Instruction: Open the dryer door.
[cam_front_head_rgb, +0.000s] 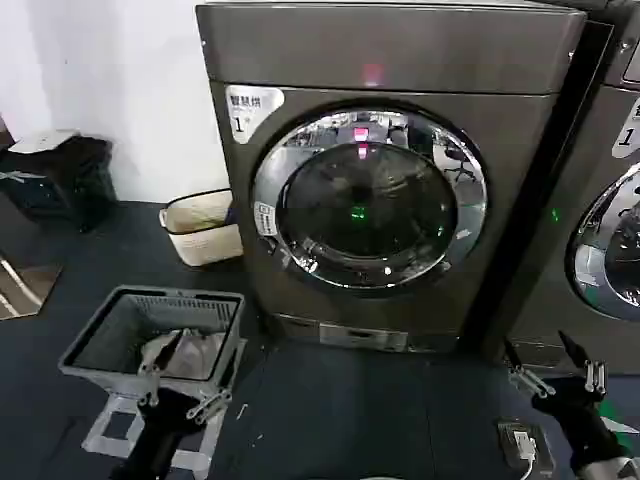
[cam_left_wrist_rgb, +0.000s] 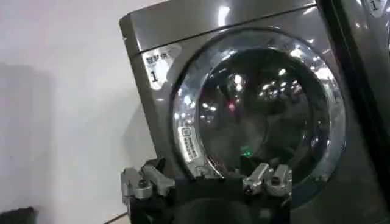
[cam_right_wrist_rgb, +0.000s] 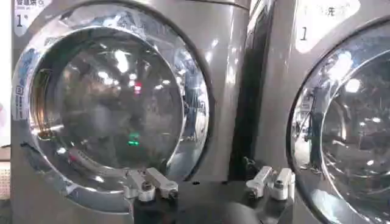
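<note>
Dryer (cam_front_head_rgb: 390, 60): dark grey, standing square in the middle of the head view, a white label with "1" at its upper left corner.
Door (cam_front_head_rgb: 368, 200): round, chrome rim around dark glass, shut flush against the dryer front; small red and green reflections in the glass. It also shows in the left wrist view (cam_left_wrist_rgb: 256, 115) and the right wrist view (cam_right_wrist_rgb: 109, 109).
Second machine (cam_front_head_rgb: 610, 200): just to the right, its round door cut off by the frame edge.
Basket (cam_front_head_rgb: 150, 335): grey, on the floor at lower left, cloth inside; partly hidden by the left arm.
Tub (cam_front_head_rgb: 205, 228): cream, by the wall left of the dryer.
Left gripper (cam_front_head_rgb: 182, 385): low over the basket, well short of the door; fingers (cam_left_wrist_rgb: 139, 182) spread wide, holding nothing.
Right gripper (cam_front_head_rgb: 553, 372): low at lower right, in front of the gap between the machines; fingers (cam_right_wrist_rgb: 149, 184) wide apart, touching nothing.
Hard to make out: a small white thing (cam_front_head_rgb: 522, 440) on the floor by the right gripper.
</note>
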